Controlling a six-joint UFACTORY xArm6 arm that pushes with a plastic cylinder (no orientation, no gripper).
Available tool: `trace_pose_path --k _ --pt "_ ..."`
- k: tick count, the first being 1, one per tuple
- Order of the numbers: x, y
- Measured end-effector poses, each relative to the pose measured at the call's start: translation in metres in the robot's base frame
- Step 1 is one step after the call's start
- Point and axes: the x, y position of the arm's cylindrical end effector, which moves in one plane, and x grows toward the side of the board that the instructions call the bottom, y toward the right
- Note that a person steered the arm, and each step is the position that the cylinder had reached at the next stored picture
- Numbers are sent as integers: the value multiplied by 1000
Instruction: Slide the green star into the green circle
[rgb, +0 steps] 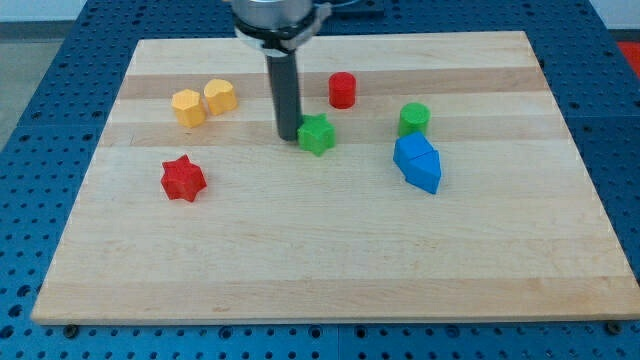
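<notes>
The green star (318, 134) lies near the middle of the wooden board, a little above centre. The green circle (414, 119) stands to its right, apart from it by about two blocks' width. My tip (287, 136) is at the star's left side, touching or almost touching it. The rod rises straight up from there to the arm at the view's top.
A red cylinder (343, 90) stands above and right of the star. Two blue blocks (417, 163) lie together just below the green circle. Two yellow blocks (203, 101) sit at the upper left. A red star (183, 179) lies at the left. The board (320, 260) rests on a blue perforated table.
</notes>
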Motion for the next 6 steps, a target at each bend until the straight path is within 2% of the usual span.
trace_pose_path --k 1,2,3,4,5,6 --pt "3 40" --pt "3 52" --pt "11 30" --pt "41 31" --pt "40 60" --pt "20 78"
